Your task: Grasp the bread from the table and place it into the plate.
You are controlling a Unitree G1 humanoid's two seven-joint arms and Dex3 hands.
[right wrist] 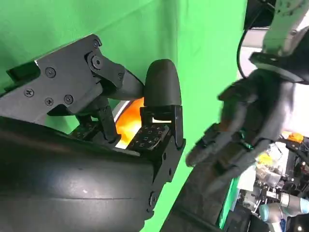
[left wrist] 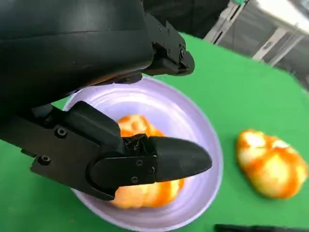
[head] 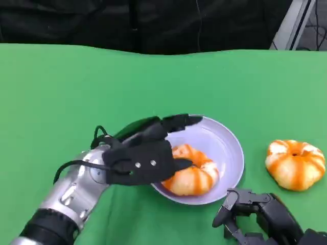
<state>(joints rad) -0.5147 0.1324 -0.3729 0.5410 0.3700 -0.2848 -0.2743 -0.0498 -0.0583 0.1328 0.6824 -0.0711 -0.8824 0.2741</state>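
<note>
glazed round bread [head: 193,176], smooth lilac plate [head: 230,148]

The left hand [head: 140,161] covers the nine o'clock side of the bread [head: 196,176] and the plate [head: 225,145]. The right hand [head: 255,212] runs off the frame's bottom edge.

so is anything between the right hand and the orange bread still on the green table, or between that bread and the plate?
Nothing visible. The orange-and-white glazed bread lies on bare green cloth beyond the right hand. Between it and the lavender round plate is open cloth. The plate already holds another bread, with the left hand over it.
</note>
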